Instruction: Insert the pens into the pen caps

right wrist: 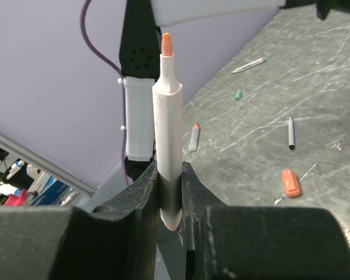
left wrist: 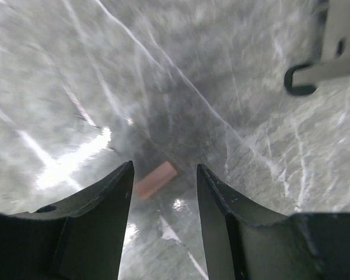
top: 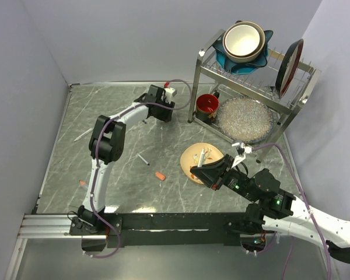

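My right gripper is shut on a white pen with an orange tip, held upright; in the top view it hovers at the left rim of a tan plate. My left gripper is open, low over the table at the back, with a pinkish-orange pen cap lying just ahead between its fingers. Another orange cap lies on the table, also in the right wrist view. A black pen, a grey pen and a grey red-tipped pen lie loose.
A tan plate lies on the table. A metal dish rack with bowls and plates stands at the back right, with a red cup beside its leg. A small green cap lies far left. Walls enclose the table.
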`<control>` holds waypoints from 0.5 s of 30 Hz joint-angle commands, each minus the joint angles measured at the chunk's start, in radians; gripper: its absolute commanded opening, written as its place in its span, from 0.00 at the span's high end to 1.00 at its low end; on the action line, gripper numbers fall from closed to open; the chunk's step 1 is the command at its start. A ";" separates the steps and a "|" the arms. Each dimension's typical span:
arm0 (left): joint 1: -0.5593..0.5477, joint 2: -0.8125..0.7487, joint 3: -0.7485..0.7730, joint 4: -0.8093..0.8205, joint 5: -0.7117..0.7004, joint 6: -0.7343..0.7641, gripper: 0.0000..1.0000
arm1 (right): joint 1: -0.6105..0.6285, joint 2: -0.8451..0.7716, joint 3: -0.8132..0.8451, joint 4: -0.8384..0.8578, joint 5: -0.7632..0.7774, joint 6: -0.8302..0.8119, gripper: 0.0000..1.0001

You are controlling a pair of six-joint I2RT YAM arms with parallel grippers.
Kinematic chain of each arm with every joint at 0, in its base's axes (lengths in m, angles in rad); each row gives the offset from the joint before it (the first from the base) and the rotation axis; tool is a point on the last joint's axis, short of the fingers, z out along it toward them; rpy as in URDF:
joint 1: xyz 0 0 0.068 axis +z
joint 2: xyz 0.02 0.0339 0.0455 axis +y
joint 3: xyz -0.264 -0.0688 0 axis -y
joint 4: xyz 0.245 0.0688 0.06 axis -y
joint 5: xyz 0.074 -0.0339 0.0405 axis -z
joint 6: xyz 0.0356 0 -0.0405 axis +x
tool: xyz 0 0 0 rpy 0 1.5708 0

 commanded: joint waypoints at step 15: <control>-0.039 -0.044 -0.144 0.031 -0.157 0.009 0.62 | 0.004 -0.011 0.029 0.049 -0.015 0.013 1.00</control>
